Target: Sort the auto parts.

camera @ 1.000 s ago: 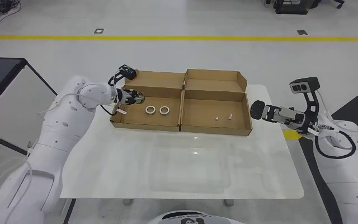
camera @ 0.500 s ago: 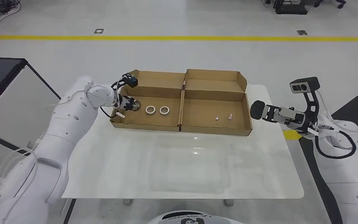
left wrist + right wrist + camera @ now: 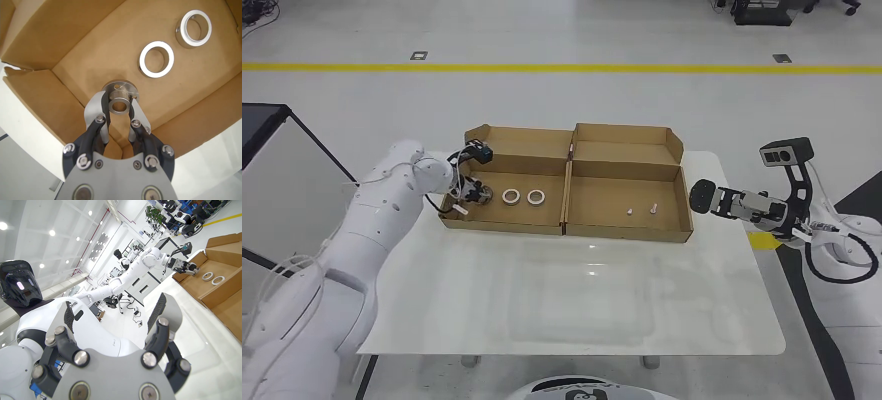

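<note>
Left cardboard box (image 3: 512,224): the left gripper (image 3: 118,105) has slid from the 10 o'clock corner to the 9 o'clock end, fingers clenched on the flanged hub (image 3: 122,85), now low over the floor. Drop-off looks imminent! The right gripper (image 3: 115,307) hangs splayed off the table's 3 o'clock edge. One ring (image 3: 156,59) and a second ring (image 3: 194,28) lie at the hub's 3 o'clock.

The white table (image 3: 712,290) carries two open cardboard boxes (image 3: 602,205), touching, and perhaps a clear tray (image 3: 582,300).
</note>
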Robot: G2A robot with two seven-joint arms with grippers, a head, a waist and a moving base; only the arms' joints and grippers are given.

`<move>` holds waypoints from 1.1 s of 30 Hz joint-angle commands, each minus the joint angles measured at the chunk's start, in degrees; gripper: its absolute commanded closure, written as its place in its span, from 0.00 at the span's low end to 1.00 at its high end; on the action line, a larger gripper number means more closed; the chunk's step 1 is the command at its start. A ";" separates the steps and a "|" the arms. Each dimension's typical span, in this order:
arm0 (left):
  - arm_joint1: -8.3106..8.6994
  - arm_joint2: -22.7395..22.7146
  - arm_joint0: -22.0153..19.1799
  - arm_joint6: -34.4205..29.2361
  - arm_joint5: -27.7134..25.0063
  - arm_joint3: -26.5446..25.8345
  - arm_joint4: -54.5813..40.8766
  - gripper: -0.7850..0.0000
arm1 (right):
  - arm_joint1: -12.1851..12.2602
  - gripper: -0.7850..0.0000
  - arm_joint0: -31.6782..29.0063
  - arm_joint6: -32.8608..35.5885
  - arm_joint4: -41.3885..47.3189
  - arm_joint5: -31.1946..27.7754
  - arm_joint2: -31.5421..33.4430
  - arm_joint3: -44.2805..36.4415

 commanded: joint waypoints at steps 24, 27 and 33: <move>-1.72 -1.58 -1.83 5.75 -3.52 5.51 -5.31 0.00 | 0.00 0.00 0.00 0.00 0.00 0.00 0.00 0.00; -0.62 -4.78 -0.54 8.04 -8.86 2.22 -11.10 0.00 | 0.00 0.00 0.00 0.00 0.00 0.00 0.00 0.00; 3.10 -12.26 5.27 8.91 -16.91 -7.69 -19.86 0.00 | 0.00 0.00 0.00 0.00 0.00 0.00 0.00 0.00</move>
